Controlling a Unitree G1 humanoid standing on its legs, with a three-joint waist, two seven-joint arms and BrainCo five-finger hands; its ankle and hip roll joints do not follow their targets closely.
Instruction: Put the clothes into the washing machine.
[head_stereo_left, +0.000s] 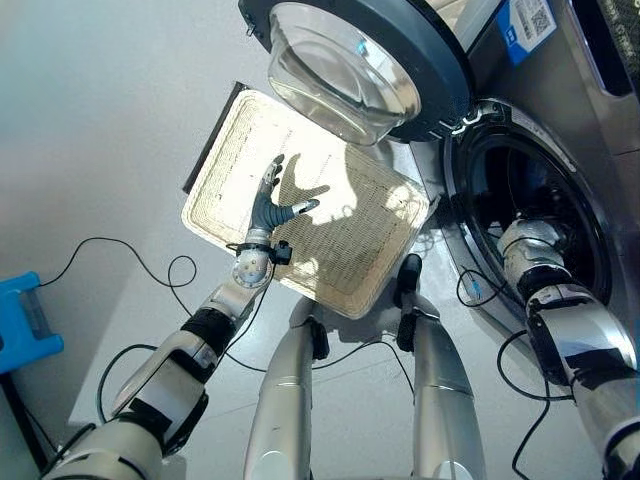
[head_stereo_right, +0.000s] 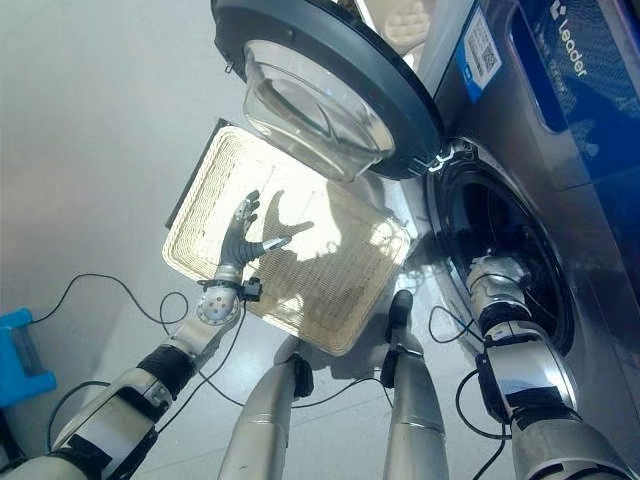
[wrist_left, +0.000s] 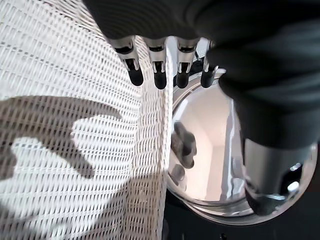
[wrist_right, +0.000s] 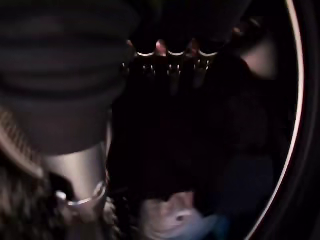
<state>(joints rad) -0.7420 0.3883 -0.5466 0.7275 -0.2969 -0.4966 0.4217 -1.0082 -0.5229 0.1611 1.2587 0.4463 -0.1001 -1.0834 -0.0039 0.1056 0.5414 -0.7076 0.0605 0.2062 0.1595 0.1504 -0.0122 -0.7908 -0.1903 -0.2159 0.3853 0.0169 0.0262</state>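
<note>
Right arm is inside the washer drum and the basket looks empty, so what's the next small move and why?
Probably draw the right arm back out of the drum. The basket holds no clothes, the left hand hovers open above it, and cloth shows dimly inside the drum in the right wrist view, so the loading looks done. The door stands open, to be shut afterwards.

One washing machine (head_stereo_left: 560, 150), one open door (head_stereo_left: 360, 60), one woven basket (head_stereo_left: 300, 200), one blue box (head_stereo_left: 25, 320).

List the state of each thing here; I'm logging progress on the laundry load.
Washing machine door: swung wide open.
Woven basket: on the floor, empty.
Left hand: open, over the basket.
Right hand: inside the drum, open.
Clothes: in the drum.
</note>
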